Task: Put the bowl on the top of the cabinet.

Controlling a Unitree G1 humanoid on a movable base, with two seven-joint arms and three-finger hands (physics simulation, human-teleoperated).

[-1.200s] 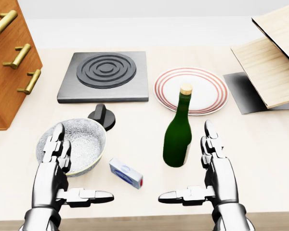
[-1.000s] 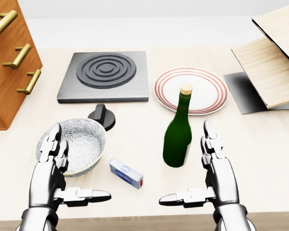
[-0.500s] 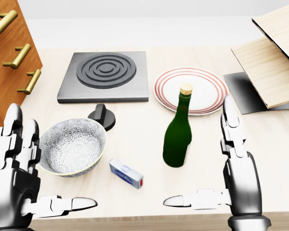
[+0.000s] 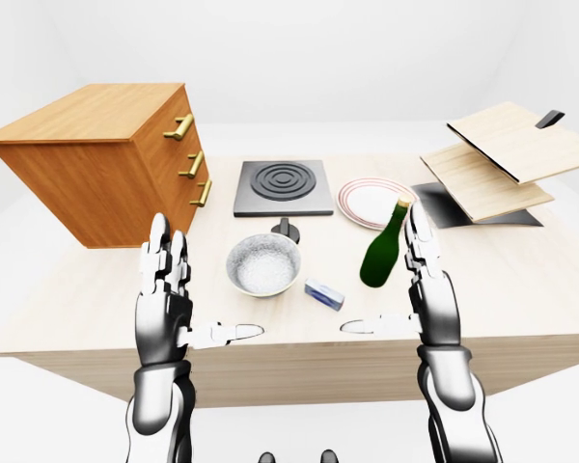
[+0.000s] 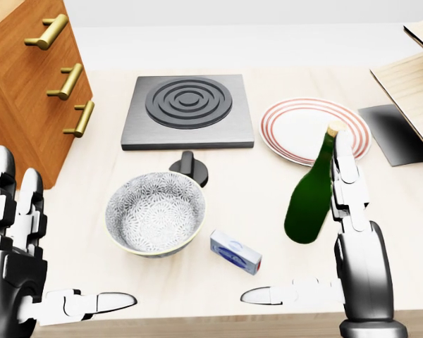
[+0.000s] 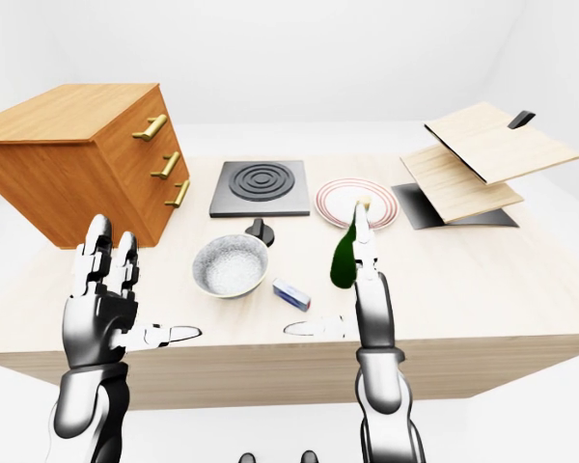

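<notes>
The patterned grey bowl [image 5: 155,211] stands upright on the light wooden table [image 5: 127,278], just below a black knob [image 5: 190,167]. The orange-brown cabinet [image 4: 96,159] with three brass handles stands at the table's left; its flat top [image 4: 92,111] is bare. My left hand [image 5: 67,232] is open at the lower left of the head view, fingers up and thumb pointing right, apart from the bowl. My right hand [image 5: 296,222] is open at the lower right, its fingers beside a green bottle [image 5: 309,204].
A dark hob [image 5: 189,109] lies above the bowl, a red-rimmed plate [image 5: 303,130] to its right. A small blue-and-white box [image 5: 235,252] lies right of the bowl. Wooden boards [image 4: 502,154] over a dark mat [image 4: 463,207] sit at the table's right.
The camera has slid left, so everything shifted right in the head view. Both hands rose and spread; the left hand moved left off the bowl's rim.
</notes>
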